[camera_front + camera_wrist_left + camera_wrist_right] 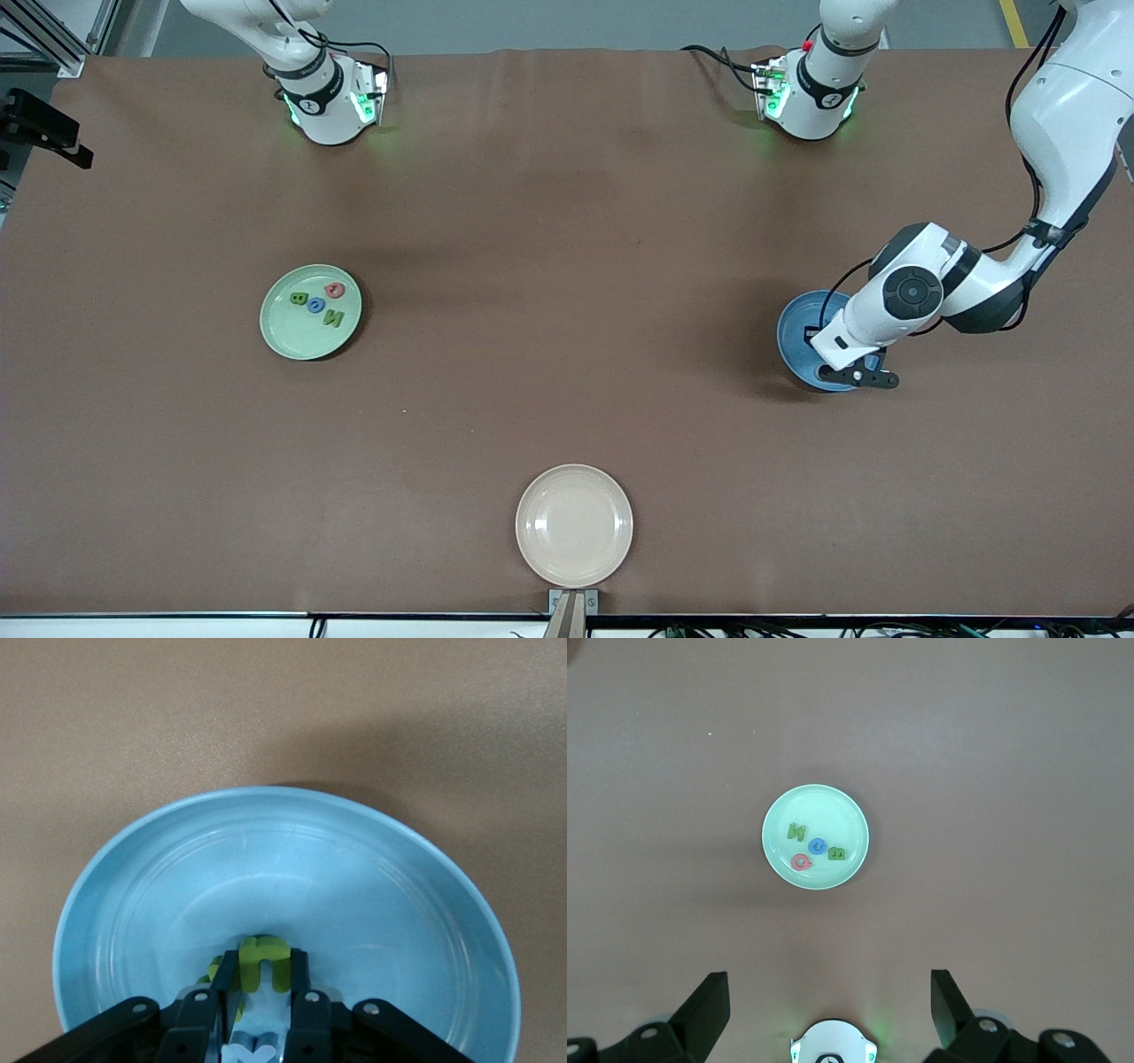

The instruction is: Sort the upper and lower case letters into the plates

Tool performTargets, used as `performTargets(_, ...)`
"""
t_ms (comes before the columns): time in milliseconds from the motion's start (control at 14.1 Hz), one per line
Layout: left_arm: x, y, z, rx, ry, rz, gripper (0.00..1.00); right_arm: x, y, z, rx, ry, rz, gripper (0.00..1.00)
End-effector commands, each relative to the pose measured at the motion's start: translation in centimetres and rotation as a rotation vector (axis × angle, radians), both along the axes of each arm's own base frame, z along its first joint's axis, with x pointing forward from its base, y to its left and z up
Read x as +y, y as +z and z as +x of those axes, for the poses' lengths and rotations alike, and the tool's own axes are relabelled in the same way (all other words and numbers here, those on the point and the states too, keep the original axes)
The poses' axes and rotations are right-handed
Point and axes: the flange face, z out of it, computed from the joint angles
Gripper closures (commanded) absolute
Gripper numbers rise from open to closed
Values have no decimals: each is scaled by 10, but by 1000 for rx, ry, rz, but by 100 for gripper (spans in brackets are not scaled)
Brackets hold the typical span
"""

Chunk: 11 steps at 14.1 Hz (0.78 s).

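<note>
Green letter point(264, 961) pinched by left gripper point(263, 979) in blue plate point(292, 850) by left arm's edge, blue letter point(250, 1047) seemingly beneath, right gripper point(830, 992) released, waiting high.

Even, bright overhead light; soft shadows beside plates and arm; close tool point(264, 979) blurred.

The front camera looks down from high across the table. The left wrist camera sits close over the blue plate point(283, 877), in the frame's lower half. The right wrist camera looks down from far up; it shares the light green plate point(816, 836) with the front view.
</note>
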Motion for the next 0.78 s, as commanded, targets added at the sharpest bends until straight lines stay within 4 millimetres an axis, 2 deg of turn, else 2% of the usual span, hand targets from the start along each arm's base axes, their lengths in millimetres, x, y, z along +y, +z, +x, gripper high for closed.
performTargets(0, 0, 0, 3, -14, -40, 2, 79, 0, 16, -9, -17, 14, 12, 0)
performTargets(141, 1, 0, 4, -14, -52, 2, 69, 0, 14, -11, 0, 13, 16, 0)
performTargets(212, 1, 1, 5, -16, -52, 2, 57, 2, 12, -11, 6, 16, 17, 0)
performTargets(283, 3, 1, 5, -16, -50, 3, 38, 3, 10, -11, 13, 18, 17, 0)
performTargets(353, 7, 4, 6, -21, -44, 8, 5, 3, 10, -12, 21, 18, 19, 0)
performTargets(424, 8, 6, 7, -23, -38, 9, 0, 5, 11, -14, 23, 22, 29, 0)
performTargets(565, 11, 14, 11, -24, -22, 17, 0, 5, 11, -16, 33, 20, 42, 0)
performTargets(707, 12, 34, 11, -11, -4, 46, 0, 7, 13, -17, 29, 28, 49, 0)
